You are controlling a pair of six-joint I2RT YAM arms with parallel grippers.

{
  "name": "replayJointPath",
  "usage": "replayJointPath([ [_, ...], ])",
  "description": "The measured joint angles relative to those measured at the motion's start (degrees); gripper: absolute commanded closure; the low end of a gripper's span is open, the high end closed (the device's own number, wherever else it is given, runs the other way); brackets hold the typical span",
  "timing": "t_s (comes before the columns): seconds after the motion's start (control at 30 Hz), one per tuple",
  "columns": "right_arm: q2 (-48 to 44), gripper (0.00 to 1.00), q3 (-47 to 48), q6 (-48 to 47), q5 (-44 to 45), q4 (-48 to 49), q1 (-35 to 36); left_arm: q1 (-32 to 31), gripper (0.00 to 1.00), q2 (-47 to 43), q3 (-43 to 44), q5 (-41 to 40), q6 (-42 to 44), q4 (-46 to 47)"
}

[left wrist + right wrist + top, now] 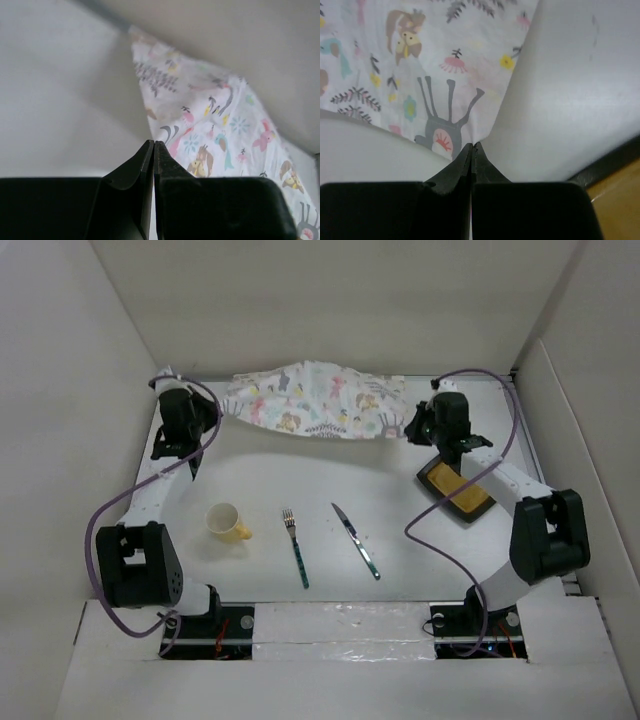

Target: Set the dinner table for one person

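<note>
The animal-print cloth placemat hangs stretched between both grippers at the back of the white dinner table. My left gripper is shut on its left corner; the left wrist view shows the cloth running from the closed fingertips. My right gripper is shut on its right corner, with the cloth pinched at the tips. A yellow mug, a fork and a knife lie on the table nearer the front.
A yellow plate or tray with a dark rim lies under the right arm; it shows at the lower right edge of the right wrist view. Pale upright panels wall in the table on three sides. Purple cables loop beside each arm.
</note>
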Motion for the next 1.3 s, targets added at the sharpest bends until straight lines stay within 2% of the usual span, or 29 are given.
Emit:
replayJointPath([
  [0.13, 5.55, 1.00, -7.21, 1.27, -0.81, -0.48, -0.22, 0.00, 1.00, 2.75, -9.90, -1.86, -2.16, -0.52],
  [0.3, 5.16, 1.00, -11.30, 1.81, -0.81, 1.51, -0.37, 0.00, 1.00, 5.31, -12.52, -3.72, -4.02, -1.42],
  [0.6, -0.42, 1.00, -21.35, 2.56, -0.59, 3.56, -2.64, 0.00, 1.00, 4.39, -18.05, -8.37, -5.92, -4.24],
  [0.9, -9.64, 1.00, -31.69, 3.74, -2.36, 5.09, -4.42, 0.00, 1.00, -4.07, -26.60, -10.01, -7.72, -7.67],
  [1.13, -14.64, 1.00, -35.08, 4.15, -3.82, 5.09, -4.42, 0.00, 1.00, -12.44, -31.95, -11.21, -9.20, -8.52],
  [1.3, -15.65, 1.00, -35.43, 4.39, -4.70, 4.63, -4.42, 0.00, 1.00, -13.62, -33.38, -11.52, -10.10, -8.13],
])
